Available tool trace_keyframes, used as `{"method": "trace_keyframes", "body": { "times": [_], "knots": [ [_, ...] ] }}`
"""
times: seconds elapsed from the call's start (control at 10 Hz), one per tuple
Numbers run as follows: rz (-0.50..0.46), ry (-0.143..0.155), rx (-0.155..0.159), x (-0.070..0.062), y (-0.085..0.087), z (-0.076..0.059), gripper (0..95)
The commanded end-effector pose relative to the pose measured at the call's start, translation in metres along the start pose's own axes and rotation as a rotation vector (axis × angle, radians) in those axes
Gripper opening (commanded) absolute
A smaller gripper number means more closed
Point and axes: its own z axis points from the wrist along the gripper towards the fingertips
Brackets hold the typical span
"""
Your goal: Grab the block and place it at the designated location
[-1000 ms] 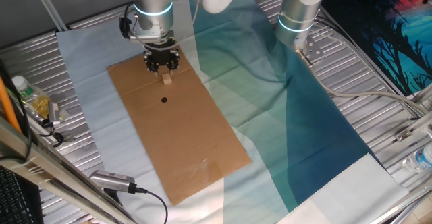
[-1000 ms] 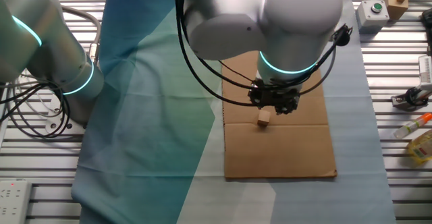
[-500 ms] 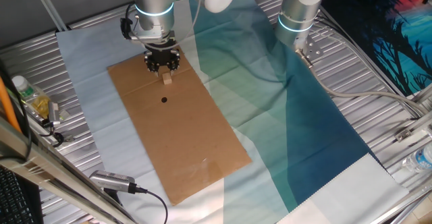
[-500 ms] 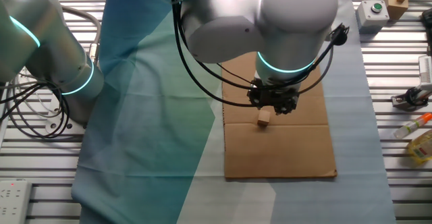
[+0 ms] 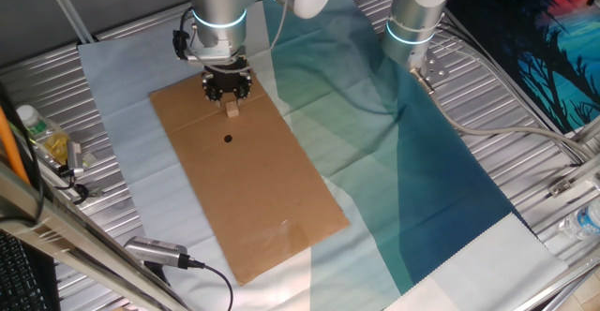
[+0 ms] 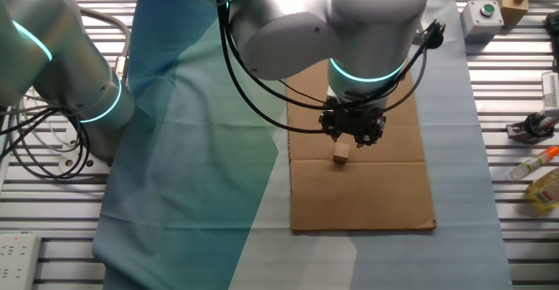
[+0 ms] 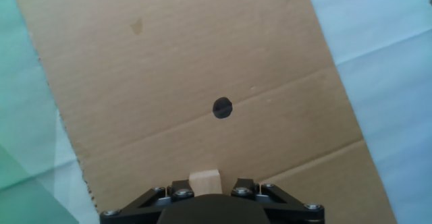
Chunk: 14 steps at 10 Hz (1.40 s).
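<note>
The block (image 5: 231, 110) is a small tan wooden cube on the brown cardboard (image 5: 253, 199). My gripper (image 5: 226, 88) hangs just above it, fingers pointing down. In the other fixed view the block (image 6: 341, 154) lies just below and left of my gripper (image 6: 352, 131). In the hand view the block (image 7: 206, 181) shows at the bottom edge between the two black jaws, with a gap only on its right side. The jaws look open and hold nothing. The designated location, a black dot (image 5: 228, 140), lies a short way in front of the block; the hand view shows the dot (image 7: 222, 107) too.
The cardboard lies on a blue-green cloth (image 5: 412, 161) over a metal slatted table. A second robot arm (image 5: 412, 21) stands at the back. A bottle (image 5: 42, 138) and cables sit at the left edge. A button box (image 6: 483, 15) and tools lie at the right in the other fixed view.
The arm above my gripper has shifted slightly. The block has stayed where it was on the cardboard.
</note>
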Motion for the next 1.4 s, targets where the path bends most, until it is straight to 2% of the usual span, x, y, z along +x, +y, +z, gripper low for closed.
{"method": "trace_keyframes", "body": {
  "times": [0.1, 0.8, 1.3, 1.4],
  "knots": [
    [0.003, 0.007, 0.001, -0.0002, -0.0005, 0.0010, 38.0],
    [0.009, 0.010, 0.001, -0.0012, -0.0004, 0.0015, 38.0],
    [0.001, 0.000, 0.005, -0.0012, -0.0004, 0.0015, 38.0],
    [0.003, -0.008, 0.006, -0.0012, -0.0004, 0.0015, 57.0]
  ]
}}
